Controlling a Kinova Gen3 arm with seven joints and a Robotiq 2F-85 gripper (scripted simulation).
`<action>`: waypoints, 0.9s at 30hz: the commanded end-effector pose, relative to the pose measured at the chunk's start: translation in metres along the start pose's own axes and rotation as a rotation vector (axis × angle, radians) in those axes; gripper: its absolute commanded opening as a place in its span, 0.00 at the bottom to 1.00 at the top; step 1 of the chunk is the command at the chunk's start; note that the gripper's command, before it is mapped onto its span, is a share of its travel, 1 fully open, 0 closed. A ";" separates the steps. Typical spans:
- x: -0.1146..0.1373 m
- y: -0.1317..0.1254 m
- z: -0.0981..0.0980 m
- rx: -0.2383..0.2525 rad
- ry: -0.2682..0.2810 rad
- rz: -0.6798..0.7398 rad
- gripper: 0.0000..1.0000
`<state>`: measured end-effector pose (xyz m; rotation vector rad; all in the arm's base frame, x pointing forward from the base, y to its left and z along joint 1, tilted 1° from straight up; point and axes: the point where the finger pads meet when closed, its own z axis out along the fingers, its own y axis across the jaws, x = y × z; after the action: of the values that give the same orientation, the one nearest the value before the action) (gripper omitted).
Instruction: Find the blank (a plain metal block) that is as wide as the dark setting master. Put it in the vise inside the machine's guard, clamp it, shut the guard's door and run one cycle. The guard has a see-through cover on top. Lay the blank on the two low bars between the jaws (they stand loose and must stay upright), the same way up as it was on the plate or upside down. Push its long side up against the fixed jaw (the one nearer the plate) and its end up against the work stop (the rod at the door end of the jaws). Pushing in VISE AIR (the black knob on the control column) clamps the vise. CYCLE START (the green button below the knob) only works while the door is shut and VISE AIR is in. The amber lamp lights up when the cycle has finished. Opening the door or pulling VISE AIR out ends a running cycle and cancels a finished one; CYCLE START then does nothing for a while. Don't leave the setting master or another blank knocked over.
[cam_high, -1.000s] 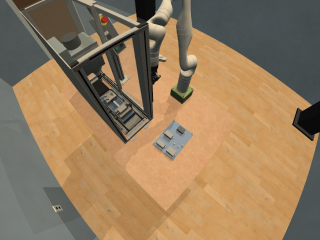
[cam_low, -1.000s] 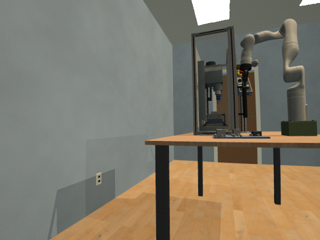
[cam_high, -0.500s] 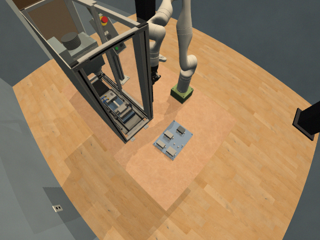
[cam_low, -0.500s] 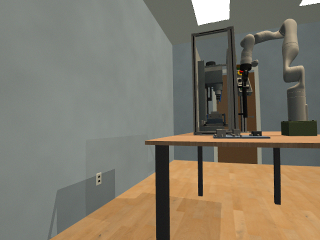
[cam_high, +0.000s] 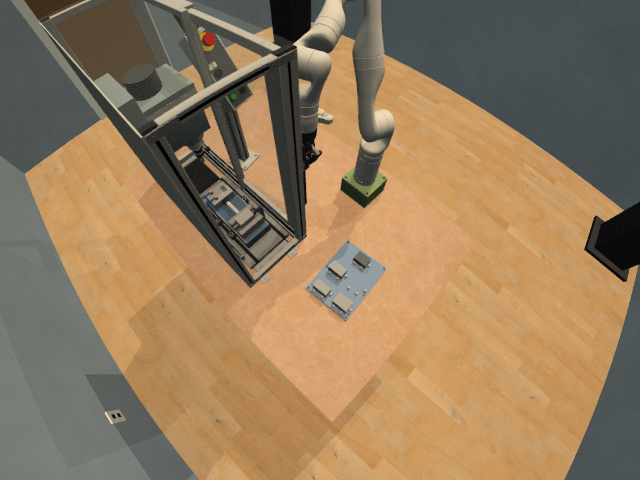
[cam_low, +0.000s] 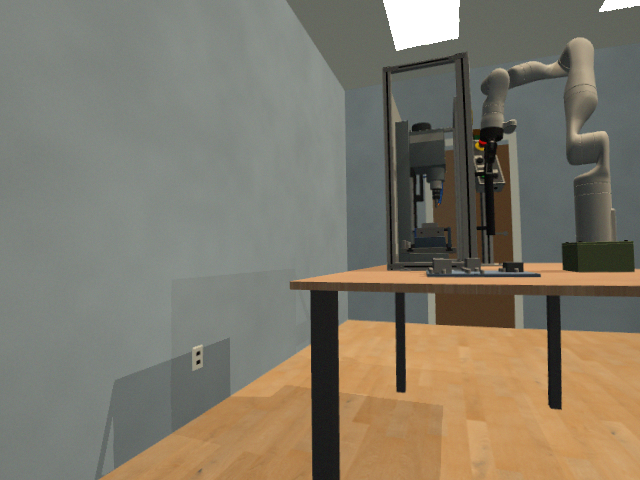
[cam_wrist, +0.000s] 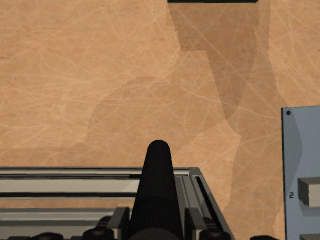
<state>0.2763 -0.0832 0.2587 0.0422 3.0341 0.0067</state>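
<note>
Table (cam_high: 423, 227) – carries the tall guard (cam_high: 289, 129), the arm's base and the plate (cam_high: 371, 281).

Guard – encloses the vise (cam_high: 251, 223). A pale blank (cam_high: 235, 209) seems to lie between its jaws, well apart from the fingers.

Plate – holds three pale blocks (cam_high: 337, 268) and the darker setting master (cam_high: 361, 259), all upright; one set of pegs stands bare.

Gripper (cam_low: 489, 149) – points down outside the guard, at the top of the black door handle (cam_wrist: 157, 190). Its fingers are part-way closed with the handle rising between them; whether the pads press it cannot be told.
</note>
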 end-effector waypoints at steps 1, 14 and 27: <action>0.001 0.006 0.001 -0.007 0.001 -0.003 0.39; 0.001 0.006 0.001 -0.006 0.001 -0.002 0.39; 0.001 0.007 0.001 -0.007 0.001 -0.003 0.39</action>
<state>0.2763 -0.0823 0.2587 0.0421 3.0341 0.0063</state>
